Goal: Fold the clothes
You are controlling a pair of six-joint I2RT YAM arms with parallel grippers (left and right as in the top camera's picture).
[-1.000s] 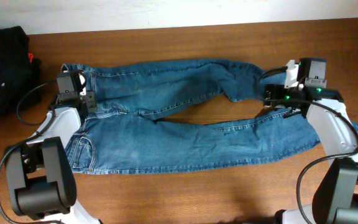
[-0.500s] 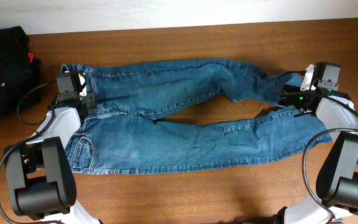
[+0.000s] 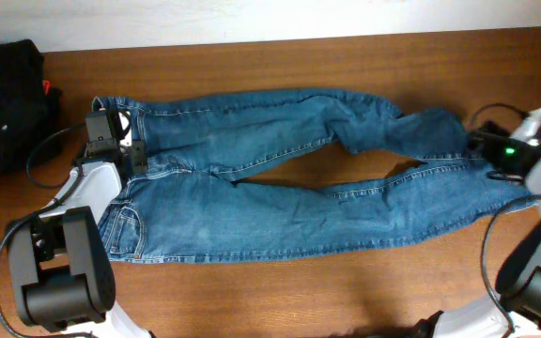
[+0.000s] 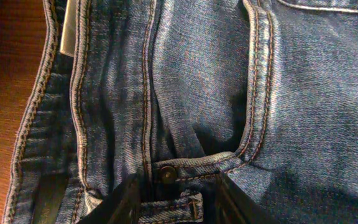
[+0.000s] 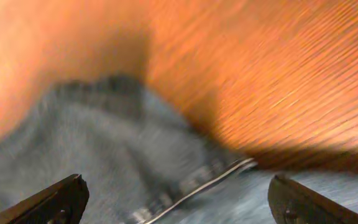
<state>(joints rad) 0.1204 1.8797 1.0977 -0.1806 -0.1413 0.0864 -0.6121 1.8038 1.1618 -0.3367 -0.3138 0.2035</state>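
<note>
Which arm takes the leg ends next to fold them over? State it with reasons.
Right. Its pincer hangs open at the leg ends of the jeans, free to grasp. The left pincer is part open over the waistband, far from them.

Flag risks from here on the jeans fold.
1. The left hand pinches only a small bunch of the jeans waistband by the button; may slip on lift.
2. The right hand is open at the leg ends, holding nothing; a one-sided pull would skew the jeans.
3. The bunched upper leg could fold in crooked.
</note>
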